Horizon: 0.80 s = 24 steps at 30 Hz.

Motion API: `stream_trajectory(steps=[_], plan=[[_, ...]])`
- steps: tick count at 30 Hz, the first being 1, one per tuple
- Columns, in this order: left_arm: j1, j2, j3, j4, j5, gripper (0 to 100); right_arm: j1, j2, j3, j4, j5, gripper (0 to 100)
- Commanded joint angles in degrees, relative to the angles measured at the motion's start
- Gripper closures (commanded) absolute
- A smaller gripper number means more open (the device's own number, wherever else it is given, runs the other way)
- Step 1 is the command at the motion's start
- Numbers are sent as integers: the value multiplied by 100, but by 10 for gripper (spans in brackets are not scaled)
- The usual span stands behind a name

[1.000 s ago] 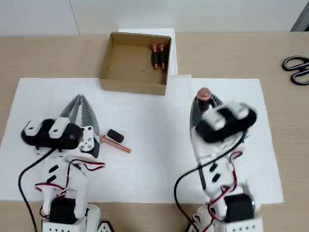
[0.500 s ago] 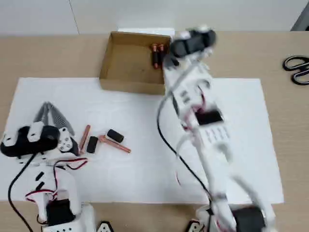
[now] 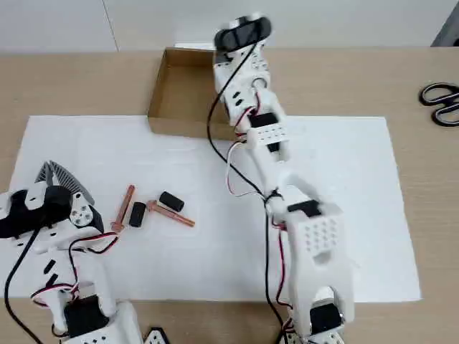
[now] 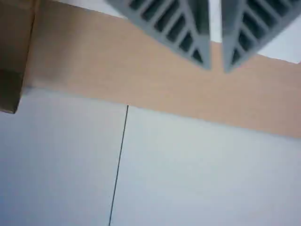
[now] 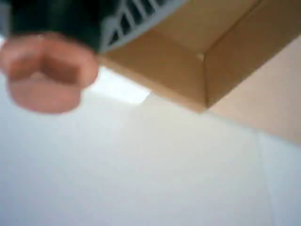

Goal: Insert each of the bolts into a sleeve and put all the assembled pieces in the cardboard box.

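Note:
My right arm stretches across the cardboard box (image 3: 163, 93), its wrist (image 3: 244, 32) over the far rim. In the right wrist view my right gripper (image 5: 89, 28) is shut on an assembled piece, a black sleeve with a copper bolt head (image 5: 47, 75) sticking out, with the box (image 5: 188, 61) behind it. On the white paper lie two loose copper bolts (image 3: 127, 206) (image 3: 172, 214) and two black sleeves (image 3: 137, 214) (image 3: 171, 201). My left gripper (image 3: 64, 178) sits left of them, near the paper's left edge. Its fingertips (image 4: 215, 66) are almost together and hold nothing.
A white paper sheet (image 3: 344, 186) covers the middle of the wooden table. Scissors (image 3: 439, 100) lie at the far right edge. The right arm's body crosses the paper from the front edge up to the box. A box corner (image 4: 14, 47) shows in the left wrist view.
The right arm swung from above the paper out over the box, carrying the assembled piece. The left arm drew back to the left, uncovering a bolt and sleeve, and its fingers stayed almost together.

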<state>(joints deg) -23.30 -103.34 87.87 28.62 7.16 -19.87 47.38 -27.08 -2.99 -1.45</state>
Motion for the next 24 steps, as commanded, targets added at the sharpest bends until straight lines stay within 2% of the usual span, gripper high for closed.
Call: stream_trajectory(steps=[1, 6, 12, 14, 19, 21, 24], plan=[[9, -88, -31, 0, -9, 994, -75, 708, -1477, 453, -334, 995], [9, -88, -31, 0, -9, 994, -75, 1692, -3015, 1464, -1284, 995], [18, -88, -31, 0, -9, 994, -75, 2615, -4246, 2343, -1371, 987], [18, -88, -31, 0, -9, 994, -75, 2809, -4475, 2607, -1371, 943], [18, -88, -31, 0, -9, 994, -163, 2976, -4809, 3459, -1380, 725], [18, -88, -31, 0, -9, 994, -180, 2976, -4905, 3653, -1380, 707], [18, -88, -31, 0, -9, 994, -154, 2967, -5169, 3688, -1389, 735]])
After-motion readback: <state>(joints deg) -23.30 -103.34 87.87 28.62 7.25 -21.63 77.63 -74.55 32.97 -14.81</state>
